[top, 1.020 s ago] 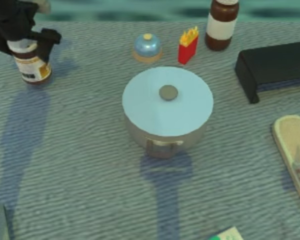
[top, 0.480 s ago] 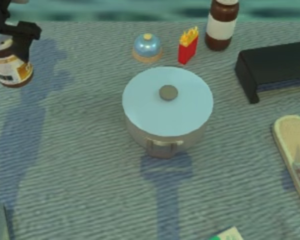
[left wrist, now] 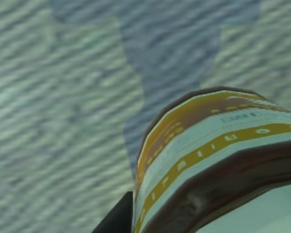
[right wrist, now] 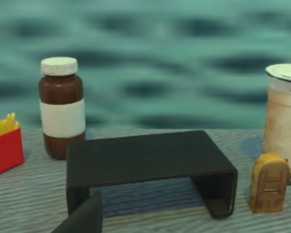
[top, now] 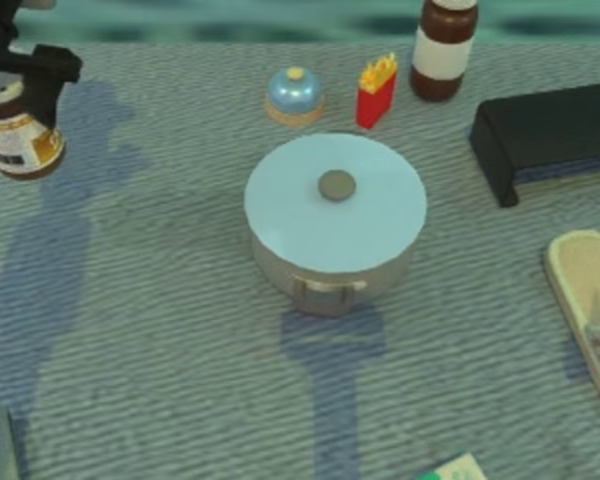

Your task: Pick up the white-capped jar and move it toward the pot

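The white-capped jar (top: 20, 140), dark brown with a white-and-orange label, hangs above the table's far left, its shadow on the cloth below. My left gripper (top: 20, 75) is shut on its cap end from above. In the left wrist view the jar (left wrist: 218, 145) fills the lower right, with one black finger (left wrist: 117, 217) against its side. The pot (top: 335, 215), grey with a pale-blue lid and a small knob, stands at the table's centre, well to the right of the jar. My right arm is out of the top view.
Behind the pot stand a blue bell (top: 295, 95), a red fries box (top: 377, 90) and a tall brown bottle (top: 443, 50). A black stand (top: 550, 135) and a sandal (top: 590, 300) lie at the right. The right wrist view shows a lidded cup of bubble tea.
The left gripper has carried the jar up and to the left, off the table; over the last half second it has barely moved. The pot has stayed put.
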Controlling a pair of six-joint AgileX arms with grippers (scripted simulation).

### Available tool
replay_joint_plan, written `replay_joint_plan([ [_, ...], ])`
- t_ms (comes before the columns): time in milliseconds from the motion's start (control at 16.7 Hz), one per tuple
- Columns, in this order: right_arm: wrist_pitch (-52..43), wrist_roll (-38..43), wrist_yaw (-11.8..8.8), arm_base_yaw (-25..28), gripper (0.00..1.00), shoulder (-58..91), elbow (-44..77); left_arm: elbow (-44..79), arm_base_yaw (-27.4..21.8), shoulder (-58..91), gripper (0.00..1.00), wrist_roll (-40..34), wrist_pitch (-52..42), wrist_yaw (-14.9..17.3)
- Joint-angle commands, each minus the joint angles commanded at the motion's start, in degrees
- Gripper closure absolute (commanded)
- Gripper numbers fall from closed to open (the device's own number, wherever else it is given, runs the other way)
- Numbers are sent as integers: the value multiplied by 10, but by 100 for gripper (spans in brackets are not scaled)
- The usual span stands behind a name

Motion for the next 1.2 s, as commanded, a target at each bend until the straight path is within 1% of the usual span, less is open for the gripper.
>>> replay_joint_plan([
  [180,0,0,0,0,0,0,0,-35,-31,-9,100,-53,24,-11],
  [540,0,0,0,0,0,0,0,-142,-127,-39,100,-233,100,-48],
  [660,0,0,0,0,0,0,0,-172,-152,-47,100,-277,120,-58],
  [780,0,0,0,0,0,0,0,-188,-165,-51,100,-297,130,-63],
  [1080,0,0,0,0,0,0,0,-189,-163,-48,100,-297,132,-62],
  [1200,0,0,0,0,0,0,0,-203,-163,-40,100,-295,154,-61],
])
